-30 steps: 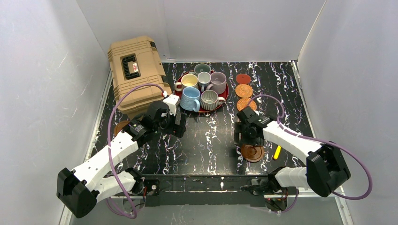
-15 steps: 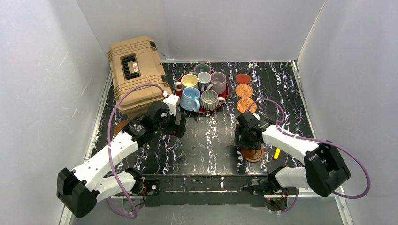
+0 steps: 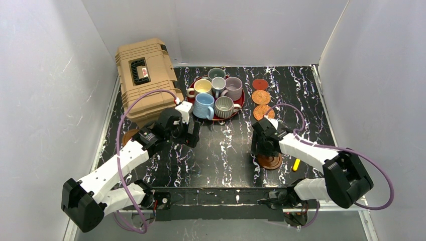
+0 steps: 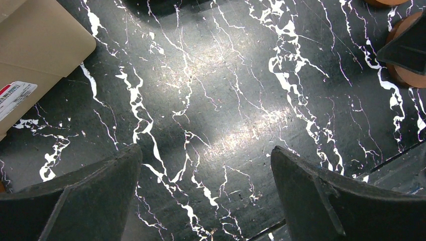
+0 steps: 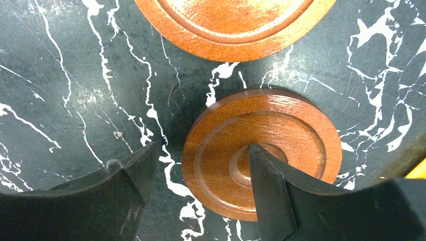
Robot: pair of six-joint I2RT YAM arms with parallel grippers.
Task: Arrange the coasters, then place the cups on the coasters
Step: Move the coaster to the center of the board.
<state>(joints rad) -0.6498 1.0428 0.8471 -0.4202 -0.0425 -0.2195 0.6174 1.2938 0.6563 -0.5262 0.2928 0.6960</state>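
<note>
Lining up a pick on the wooden coaster (image 5: pixel 296 135) is the step I judge to be in hand, and I want it clean. The right claw (image 5: pixel 201 150) stands partly open and holds nothing. One finger sits on the table (image 5: pixel 75 100) just outside the disc's rim, with a sliver of dark marble between them. The other finger hangs over the raised centre. I cannot tell whether that finger touches the wood.

To do this well, I would keep the tips low and level so the outer finger meets the rim squarely. A disc this flat will likely skate away if pushed from one side only. I would also watch the second wooden coaster (image 5: pixel 231 20), which lies just beyond it, close but apart.

The coaster is dark reddish-brown, round, with turned rings and a small boss in the middle. It lies flat near the front edge of the table, right of centre.

The left claw (image 4: pixel 206 155) is spread wide over bare marble and grips nothing.

A third brown coaster (image 3: pixel 129 135) peeks out under the left arm. Two orange woven coasters (image 3: pixel 260 97) and the pinkish-red coaster (image 3: pixel 259 84) run in a line at the far right. All six cups (image 3: pixel 203 105) crowd the red tray (image 3: pixel 240 106) at the back, beside a tan case (image 3: pixel 143 80), so I reckon the task is at an early stage.
</note>
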